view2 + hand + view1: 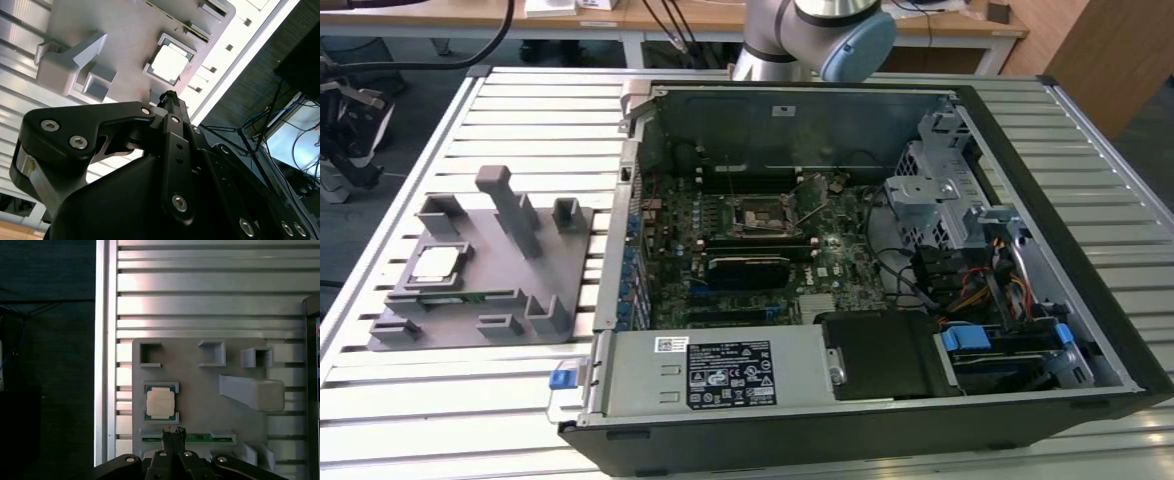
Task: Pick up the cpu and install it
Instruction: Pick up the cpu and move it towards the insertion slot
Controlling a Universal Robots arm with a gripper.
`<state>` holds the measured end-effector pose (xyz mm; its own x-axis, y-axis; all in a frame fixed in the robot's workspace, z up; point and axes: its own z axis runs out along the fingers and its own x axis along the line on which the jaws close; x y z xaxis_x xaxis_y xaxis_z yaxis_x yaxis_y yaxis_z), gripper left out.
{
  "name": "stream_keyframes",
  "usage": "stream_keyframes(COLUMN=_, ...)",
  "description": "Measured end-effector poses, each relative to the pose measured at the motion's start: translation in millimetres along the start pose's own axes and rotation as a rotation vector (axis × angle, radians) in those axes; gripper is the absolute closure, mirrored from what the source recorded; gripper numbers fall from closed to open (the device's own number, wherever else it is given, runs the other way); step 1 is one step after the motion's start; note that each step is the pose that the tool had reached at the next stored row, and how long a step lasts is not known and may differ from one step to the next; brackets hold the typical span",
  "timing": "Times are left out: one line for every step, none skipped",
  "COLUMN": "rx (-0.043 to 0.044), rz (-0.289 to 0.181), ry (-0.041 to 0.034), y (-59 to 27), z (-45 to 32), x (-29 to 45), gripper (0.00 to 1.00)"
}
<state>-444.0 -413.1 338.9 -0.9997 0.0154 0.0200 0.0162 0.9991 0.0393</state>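
Observation:
The cpu (436,265) is a small square chip with a shiny silver top. It lies flat in a square pocket of the grey fixture plate (480,290), on the slatted table at the exterior view's left. Both wrist views look down on the cpu (160,402) (170,64) from well above. My gripper (173,431) (167,95) hangs high over the plate, its tips just beside the chip in the picture. The thin black fingers are pressed together with nothing between them. The open socket (758,215) sits mid-motherboard inside the computer case.
The open computer case (1067,250) fills the table's middle and right, with cables, drive cages and a power supply (720,370) inside. Upright grey fixture blocks (507,205) stand on the plate near the cpu. A memory stick (200,439) lies in a slot by the chip.

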Motion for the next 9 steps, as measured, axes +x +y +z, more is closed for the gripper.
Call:
stream_keyframes(rx=-0.0001, rz=0.000, ry=-0.0001, y=-0.1, z=0.7, x=0.0, gripper=0.89)
stream_keyframes(rx=0.0000, rz=0.000, ry=-0.0001, y=-0.1, z=1.3, x=0.0, gripper=0.89)
stream_keyframes(rx=0.0000, rz=0.000, ry=0.0000, y=-0.2, z=1.8, x=0.0, gripper=0.89)
stream_keyframes(rx=0.0000, rz=0.000, ry=0.0000, y=-0.2, z=2.3, x=-0.1, gripper=0.89)
stream_keyframes(rx=0.0001, rz=0.000, ry=0.0001, y=-0.3, z=2.7, x=-0.1, gripper=0.89)
stream_keyframes(rx=0.0001, rz=0.000, ry=0.0003, y=-0.4, z=3.1, x=-0.1, gripper=0.89)
stream_keyframes(rx=0.0000, rz=0.000, ry=0.0007, y=-0.4, z=3.5, x=0.0, gripper=0.89)
stream_keyframes(rx=0.0001, rz=0.000, ry=0.0010, y=-0.5, z=3.8, x=0.0, gripper=0.89)
stream_keyframes(rx=0.0001, rz=0.000, ry=0.0012, y=-0.8, z=4.2, x=-0.1, gripper=0.89)
